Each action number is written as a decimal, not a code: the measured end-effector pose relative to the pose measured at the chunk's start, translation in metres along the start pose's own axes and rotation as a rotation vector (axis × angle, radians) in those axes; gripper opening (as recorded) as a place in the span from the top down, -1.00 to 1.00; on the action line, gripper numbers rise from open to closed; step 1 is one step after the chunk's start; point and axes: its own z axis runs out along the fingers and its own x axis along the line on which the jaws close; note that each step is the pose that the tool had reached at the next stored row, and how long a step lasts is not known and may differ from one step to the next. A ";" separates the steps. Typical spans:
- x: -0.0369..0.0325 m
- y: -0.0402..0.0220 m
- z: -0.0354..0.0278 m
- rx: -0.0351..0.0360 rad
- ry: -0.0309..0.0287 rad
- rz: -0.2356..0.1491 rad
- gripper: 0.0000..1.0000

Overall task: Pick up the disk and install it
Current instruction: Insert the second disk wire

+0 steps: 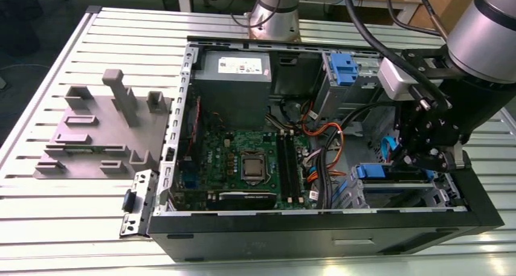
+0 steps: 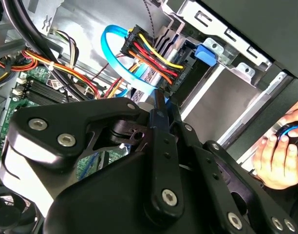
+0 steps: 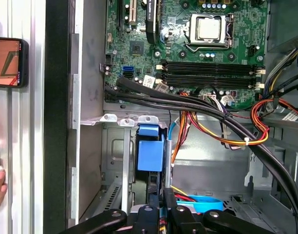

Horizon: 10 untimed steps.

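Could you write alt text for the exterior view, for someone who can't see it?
A robot arm's tool reaches down into an open computer case, beside a blue-railed drive bay. The motherboard lies exposed, and a grey fixture sits on the slatted table.

Motherboard (image 1: pixel 241 161) green, silver square chip at centre. Case (image 1: pixel 322 234) black outside, bare grey metal inside. Power supply box (image 1: pixel 234 77) grey, white sticker. Cables (image 3: pixel 222 131) orange, red, yellow, black; flat cable (image 2: pixel 120 58) light blue. Clip (image 3: pixel 150 151) blue plastic. Gripper (image 2: pixel 161 105) black, silver bolts. Table (image 1: pixel 64 209) pale grey, ribbed stripes. Holder block (image 1: pixel 96 131) dull grey.
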 end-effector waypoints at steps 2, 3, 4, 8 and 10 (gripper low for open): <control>0.0010 0.0001 0.0004 0.0000 -0.0030 0.000 0.68; 0.0011 0.0001 0.0005 0.0001 -0.0050 0.000 0.68; 0.0012 0.0001 0.0007 0.0001 -0.0066 0.000 0.68; 0.0016 0.0001 0.0016 0.0002 -0.0108 0.001 0.68; 0.0019 0.0002 0.0023 0.0002 -0.0121 0.001 0.68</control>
